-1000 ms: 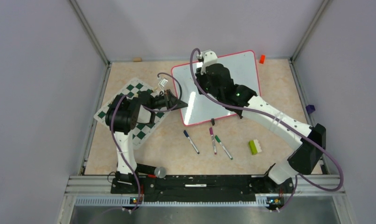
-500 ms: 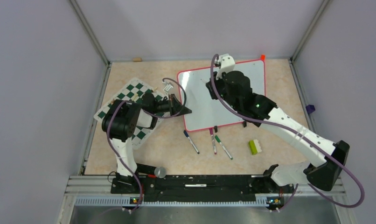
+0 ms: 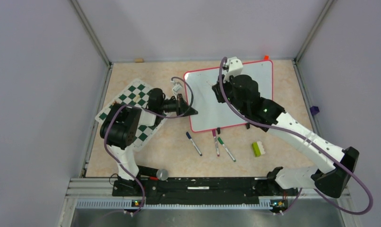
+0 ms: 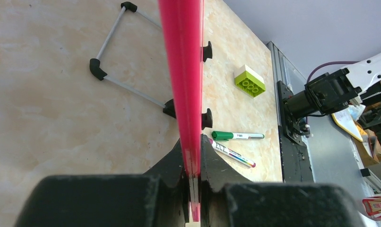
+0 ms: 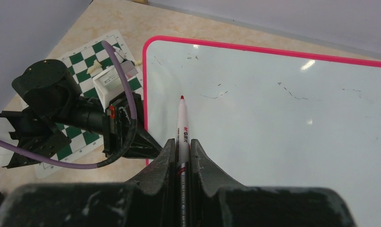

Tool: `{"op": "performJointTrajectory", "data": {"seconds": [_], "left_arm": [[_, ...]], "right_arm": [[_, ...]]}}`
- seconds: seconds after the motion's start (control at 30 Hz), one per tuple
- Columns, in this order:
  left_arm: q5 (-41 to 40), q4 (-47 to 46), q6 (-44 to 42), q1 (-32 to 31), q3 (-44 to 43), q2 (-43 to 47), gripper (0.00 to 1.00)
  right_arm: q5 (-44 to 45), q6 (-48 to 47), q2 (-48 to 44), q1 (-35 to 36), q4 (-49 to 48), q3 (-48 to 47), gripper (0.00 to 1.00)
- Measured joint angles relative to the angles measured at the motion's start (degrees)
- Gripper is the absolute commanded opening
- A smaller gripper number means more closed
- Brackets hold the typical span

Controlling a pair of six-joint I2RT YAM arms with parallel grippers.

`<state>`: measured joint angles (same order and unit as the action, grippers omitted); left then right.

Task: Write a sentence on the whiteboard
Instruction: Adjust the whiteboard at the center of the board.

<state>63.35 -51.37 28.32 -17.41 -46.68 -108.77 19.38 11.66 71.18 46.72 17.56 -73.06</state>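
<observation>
Evidently the large glossy white whiteboard with its thin red-pink border (image 3: 203,106) now lies further right, and squarer to the far wall, than a second ago; it sits at the far middle-right of the worktop (image 3: 169,151), its near edge just beyond three loose markers (image 3: 215,143). The left hand (image 3: 191,112) is clenched on the board's left edge, so I judge it has been dragging the board into place and now steadies it. The right hand (image 3: 220,90) has travelled along and hovers over the board's left half, clamped on a white red-tipped marker (image 5: 182,125); writing looks ready to begin, with no sentence yet. The right wrist view best shows that marker, its tip over bare board near faint old smudges; whether it touches I cannot tell. Only the left wrist view shows the frame (image 4: 181,71) pinched edge-on between the fingers (image 4: 172,172), with a green-and-white toy brick (image 4: 249,81) beyond.
</observation>
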Motion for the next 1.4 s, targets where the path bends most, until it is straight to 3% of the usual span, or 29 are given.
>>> {"op": "performJointTrajectory", "data": {"seconds": [0.03,0.47,0.63,0.9,1.03,1.17,1.4], "left_arm": [[0.1,0.5,-0.2,0.0,-0.2,0.0,0.09],[1.8,0.3,-0.6,0.5,-0.9,-0.7,0.32],[4.1,-7.7,5.4,2.1,-0.9,-3.3,0.36],[7.8,-27.4,21.6,5.0,-3.4,-11.2,0.31],[8.4,-31.1,25.1,5.6,-4.4,-12.1,0.44],[8.4,-29.3,23.0,5.6,-4.9,-11.8,0.43],[7.7,-15.1,12.4,5.6,-7.1,-9.7,0.41]], "right_arm": [[0.0,0.1,-0.2,0.0,0.0,0.2,0.00],[0.0,0.4,-1.7,0.0,0.0,0.3,0.00],[0.0,0.4,-1.8,0.0,0.0,0.3,0.00],[0.0,0.4,-1.8,0.0,0.0,0.3,0.00],[0.0,0.4,-1.8,0.0,0.0,0.3,0.00],[0.0,0.3,-1.8,0.0,0.0,0.3,0.00],[0.0,0.3,-1.8,-0.1,0.0,0.3,0.00]]}}
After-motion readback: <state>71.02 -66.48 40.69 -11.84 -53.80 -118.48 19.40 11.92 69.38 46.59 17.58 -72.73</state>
